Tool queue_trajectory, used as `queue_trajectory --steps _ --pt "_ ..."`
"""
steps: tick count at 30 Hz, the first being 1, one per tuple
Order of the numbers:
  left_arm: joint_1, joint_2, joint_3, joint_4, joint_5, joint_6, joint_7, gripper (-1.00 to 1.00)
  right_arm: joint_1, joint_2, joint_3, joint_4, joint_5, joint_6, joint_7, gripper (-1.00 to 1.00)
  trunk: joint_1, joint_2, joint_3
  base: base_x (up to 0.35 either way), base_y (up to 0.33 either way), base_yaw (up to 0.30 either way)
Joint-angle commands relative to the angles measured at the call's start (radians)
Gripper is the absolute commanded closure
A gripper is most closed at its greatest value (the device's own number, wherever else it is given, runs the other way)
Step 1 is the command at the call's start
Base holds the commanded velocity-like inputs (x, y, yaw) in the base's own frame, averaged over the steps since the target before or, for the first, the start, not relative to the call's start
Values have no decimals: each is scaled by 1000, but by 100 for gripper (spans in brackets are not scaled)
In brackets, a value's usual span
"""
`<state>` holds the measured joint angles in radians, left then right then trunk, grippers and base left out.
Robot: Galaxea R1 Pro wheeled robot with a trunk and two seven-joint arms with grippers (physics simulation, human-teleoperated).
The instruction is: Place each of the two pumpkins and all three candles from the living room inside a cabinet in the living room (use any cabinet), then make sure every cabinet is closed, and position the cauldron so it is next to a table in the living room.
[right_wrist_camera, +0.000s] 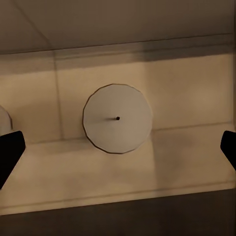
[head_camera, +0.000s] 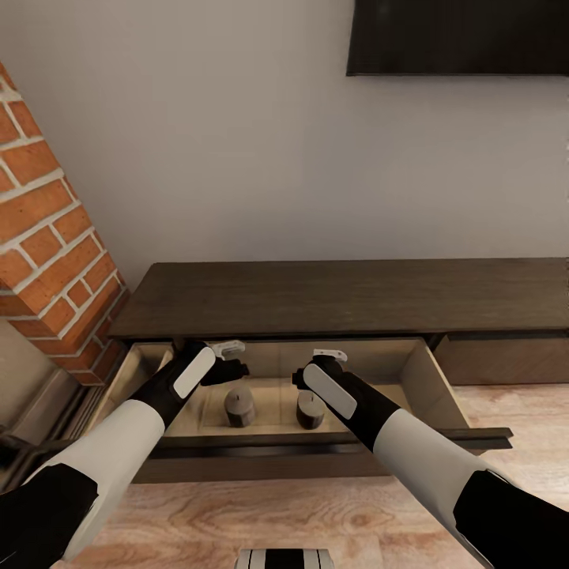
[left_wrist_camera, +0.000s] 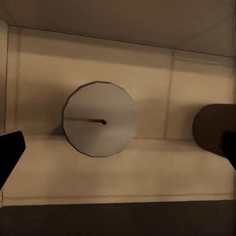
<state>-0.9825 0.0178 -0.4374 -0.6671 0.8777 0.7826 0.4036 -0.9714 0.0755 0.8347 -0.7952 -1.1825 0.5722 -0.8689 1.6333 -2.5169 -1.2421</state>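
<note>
The dark-brown cabinet (head_camera: 348,296) has a drawer pulled out, showing its pale beige floor (head_camera: 273,395). Two candles stand upright inside it, one on the left (head_camera: 239,405) and one on the right (head_camera: 310,409). My left gripper (head_camera: 231,359) hovers open just above the left candle (left_wrist_camera: 100,119), its dark fingertips (left_wrist_camera: 10,152) wide apart, and the other candle (left_wrist_camera: 214,129) is off to one side. Directly over the right candle (right_wrist_camera: 118,119) my right gripper (head_camera: 316,367) is open too, with its fingertips (right_wrist_camera: 228,147) spread and holding nothing.
A red brick fireplace column (head_camera: 47,237) stands close on the left of the cabinet. A dark screen (head_camera: 458,35) hangs on the wall above. The drawer's dark front panel (head_camera: 316,444) juts toward me over the wooden floor (head_camera: 276,514).
</note>
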Motion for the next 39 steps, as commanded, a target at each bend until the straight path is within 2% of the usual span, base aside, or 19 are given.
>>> queue_trajectory --steps 1,11,19,39 --pt "-1 2 -6 -2 10 1 9 -100 -1 0 3 -1 -6 3 -7 -100 -1 0 3 0 0 0" --pt "-1 2 -5 -2 11 2 11 -100 -1 0 3 -1 -6 2 -5 -100 -5 2 42 -80 0 0" --pt "-1 2 -4 -2 10 1 11 -100 -1 0 3 -2 -5 2 28 -100 -9 4 73 -98 0 0" --pt "-1 4 -4 -2 12 0 10 -100 -1 -3 3 -4 1 0 30 -100 -18 9 150 -73 0 0"
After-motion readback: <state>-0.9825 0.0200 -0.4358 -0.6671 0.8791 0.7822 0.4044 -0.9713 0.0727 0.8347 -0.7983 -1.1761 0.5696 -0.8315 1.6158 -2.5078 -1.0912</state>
